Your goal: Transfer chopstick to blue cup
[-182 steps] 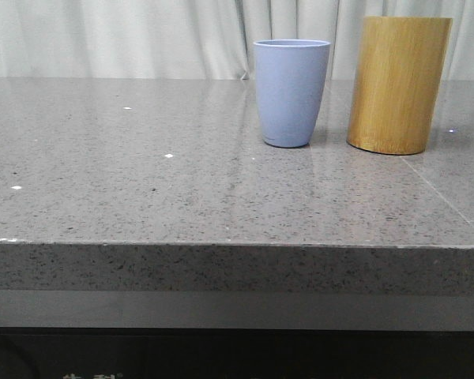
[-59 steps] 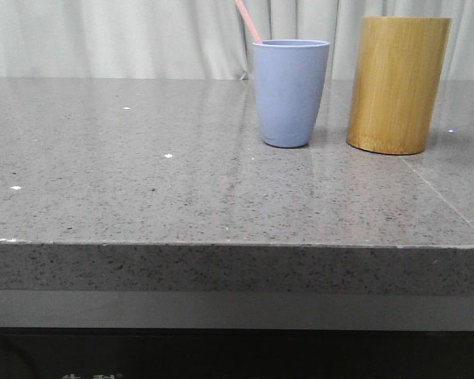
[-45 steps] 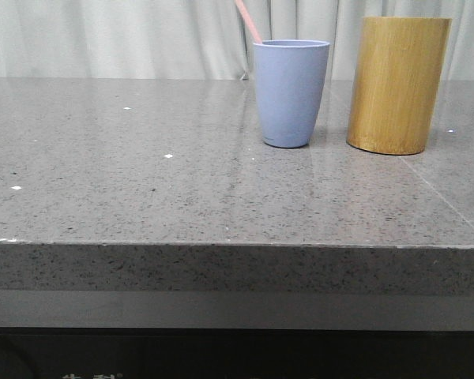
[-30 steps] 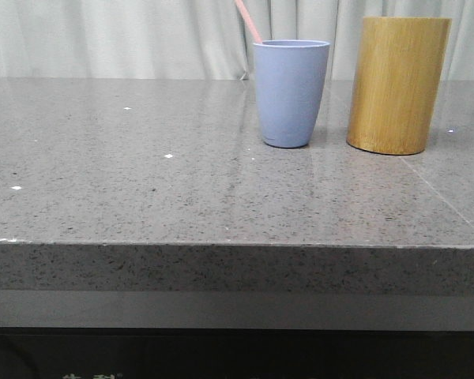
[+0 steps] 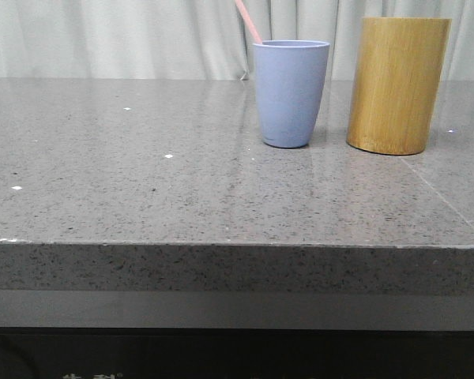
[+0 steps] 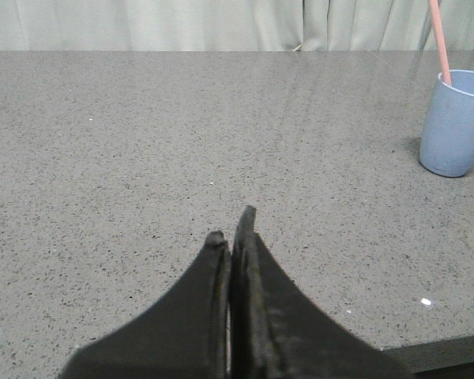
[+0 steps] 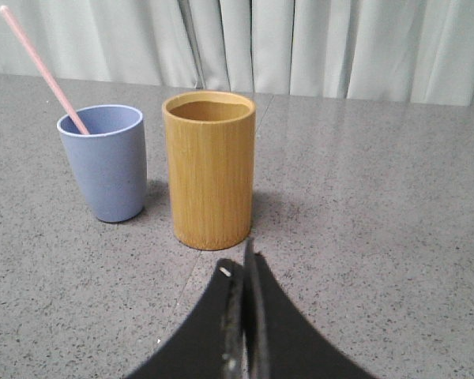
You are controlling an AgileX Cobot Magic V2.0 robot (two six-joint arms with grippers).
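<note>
A salmon-pink chopstick (image 5: 248, 20) stands tilted in the blue cup (image 5: 291, 93), leaning left over its rim; it also shows in the right wrist view (image 7: 43, 68) and in the left wrist view (image 6: 439, 41). The blue cup (image 7: 105, 162) stands just left of the bamboo holder (image 5: 398, 83). My left gripper (image 6: 231, 229) is shut and empty, low over the counter, well short of the cup (image 6: 456, 122). My right gripper (image 7: 239, 257) is shut and empty, just in front of the bamboo holder (image 7: 210, 169). Neither gripper shows in the front view.
The cup and holder stand on a grey speckled stone counter (image 5: 142, 181) whose front edge runs across the front view. A pale curtain (image 5: 103, 35) hangs behind the counter.
The blue cup was empty 3.1 s ago; a pink chopstick has stood in it since 1.0 s ago. Nothing has moved since then.
</note>
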